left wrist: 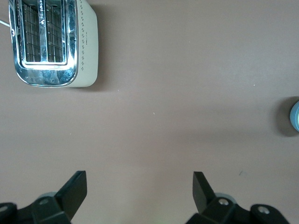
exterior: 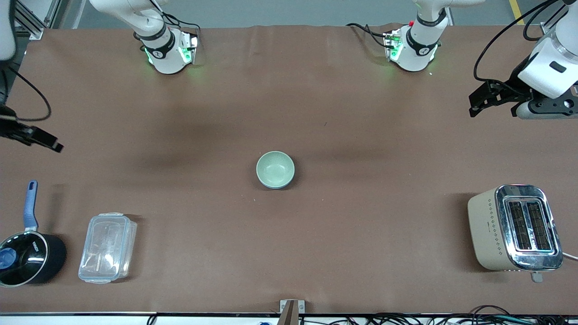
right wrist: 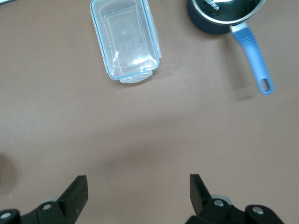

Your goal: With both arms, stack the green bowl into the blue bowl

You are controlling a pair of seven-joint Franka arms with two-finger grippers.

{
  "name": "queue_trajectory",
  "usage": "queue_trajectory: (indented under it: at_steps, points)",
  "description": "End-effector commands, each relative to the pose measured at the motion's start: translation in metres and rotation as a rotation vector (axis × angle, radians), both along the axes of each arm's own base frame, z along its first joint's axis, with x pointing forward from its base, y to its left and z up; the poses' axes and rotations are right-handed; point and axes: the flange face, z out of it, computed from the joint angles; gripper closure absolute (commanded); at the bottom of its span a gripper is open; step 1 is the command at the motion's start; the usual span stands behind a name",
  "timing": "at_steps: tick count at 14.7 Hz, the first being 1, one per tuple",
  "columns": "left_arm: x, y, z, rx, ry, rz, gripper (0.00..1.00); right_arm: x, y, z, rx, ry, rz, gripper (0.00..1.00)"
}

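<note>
The pale green bowl [exterior: 275, 168] stands at the middle of the table, nested in the blue bowl [exterior: 273, 187], of which only a thin blue edge shows under its nearer side. The blue bowl's wall also shows at the edge of the left wrist view [left wrist: 292, 116]. My left gripper [exterior: 476, 103] is open and empty, up over the left arm's end of the table; its jaws stand wide apart in its wrist view [left wrist: 140, 186]. My right gripper [exterior: 52, 143] is open and empty over the right arm's end [right wrist: 138, 189].
A cream and chrome toaster [exterior: 515, 228] stands near the front camera at the left arm's end. A clear lidded box [exterior: 107, 247] and a black saucepan with a blue handle [exterior: 27, 257] stand at the right arm's end.
</note>
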Motion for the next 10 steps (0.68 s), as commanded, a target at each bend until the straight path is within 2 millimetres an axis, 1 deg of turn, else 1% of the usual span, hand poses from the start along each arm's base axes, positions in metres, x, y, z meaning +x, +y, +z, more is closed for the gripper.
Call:
queue_trajectory:
  at_steps: [1, 2, 4, 5, 6, 7, 10]
  points:
    - [-0.005, -0.001, 0.007, -0.016, -0.004, -0.019, 0.00, -0.004, 0.003, 0.044, -0.063, 0.014, 0.041, 0.01]
    - [-0.006, -0.002, 0.007, -0.017, -0.003, -0.020, 0.00, -0.006, 0.003, 0.053, -0.071, 0.017, 0.043, 0.00]
    - [-0.006, -0.008, 0.015, -0.018, -0.022, -0.027, 0.00, -0.006, 0.000, 0.063, -0.074, 0.001, 0.060, 0.00]
    - [-0.005, -0.008, 0.016, -0.019, -0.023, -0.030, 0.00, -0.006, -0.002, 0.068, -0.080, -0.009, 0.085, 0.00]
    - [-0.005, -0.008, 0.016, -0.020, -0.023, -0.030, 0.00, -0.005, 0.000, 0.076, -0.088, -0.024, 0.112, 0.00]
    - [-0.004, -0.007, 0.016, -0.021, -0.023, -0.022, 0.00, -0.006, 0.003, 0.079, -0.088, -0.022, 0.117, 0.00]
    - [-0.003, -0.008, 0.013, -0.019, -0.020, -0.018, 0.00, -0.011, 0.026, 0.080, -0.078, 0.031, 0.143, 0.00]
